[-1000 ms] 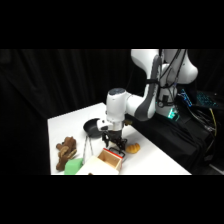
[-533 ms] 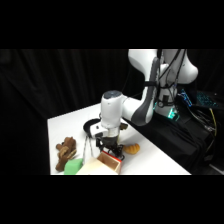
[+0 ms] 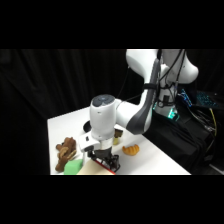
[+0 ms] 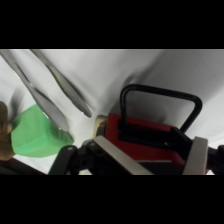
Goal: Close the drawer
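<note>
At the white table's [image 3: 150, 155] near edge, the white arm's gripper [image 3: 103, 159] hangs low against the red-fronted wooden drawer [image 4: 145, 137] with black loop handle [image 4: 160, 102], seemingly to push; its grip is open.

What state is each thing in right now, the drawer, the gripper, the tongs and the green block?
drawer: red front and black handle right at the gripper; open or closed can't be told.
gripper: at the drawer front.
tongs: lying on the table, untouched.
green block: resting beside the tongs.
</note>
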{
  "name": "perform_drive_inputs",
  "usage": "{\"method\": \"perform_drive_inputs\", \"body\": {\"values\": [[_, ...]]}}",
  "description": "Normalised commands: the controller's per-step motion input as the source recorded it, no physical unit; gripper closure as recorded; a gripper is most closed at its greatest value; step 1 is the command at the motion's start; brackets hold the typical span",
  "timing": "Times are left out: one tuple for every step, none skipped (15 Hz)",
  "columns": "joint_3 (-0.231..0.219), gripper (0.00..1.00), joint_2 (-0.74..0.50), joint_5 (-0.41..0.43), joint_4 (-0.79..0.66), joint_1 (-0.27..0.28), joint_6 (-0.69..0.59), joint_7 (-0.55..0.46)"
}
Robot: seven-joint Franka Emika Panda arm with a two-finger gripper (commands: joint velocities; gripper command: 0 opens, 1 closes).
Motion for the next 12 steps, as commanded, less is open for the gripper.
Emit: {"method": "perform_drive_inputs", "body": {"values": [[-0.085, 0.00, 0.14, -0.136, 0.48, 0.133, -0.30, 0.12], [-0.132, 0.00, 0.05, -0.154, 0.39, 0.149, -0.38, 0.18], [-0.168, 0.00, -0.05, -0.162, 0.29, 0.159, -0.46, 0.25], [-0.199, 0.00, -0.16, -0.197, 0.15, 0.164, -0.45, 0.30], [-0.199, 0.00, -0.24, -0.214, 0.06, 0.152, -0.41, 0.30], [-0.194, 0.00, -0.29, -0.233, 0.00, 0.148, -0.41, 0.30], [-0.170, 0.00, -0.35, -0.235, -0.05, 0.132, -0.40, 0.27], [-0.149, 0.00, -0.38, -0.218, -0.06, 0.120, -0.40, 0.27], [-0.124, 0.00, -0.39, -0.194, -0.05, 0.104, -0.43, 0.26], [-0.105, 0.00, -0.41, -0.170, -0.04, 0.094, -0.48, 0.27], [-0.069, 0.00, -0.43, -0.100, -0.02, 0.062, -0.54, 0.25], [-0.029, 0.00, -0.43, -0.037, -0.01, 0.031, -0.54, 0.22]]}}
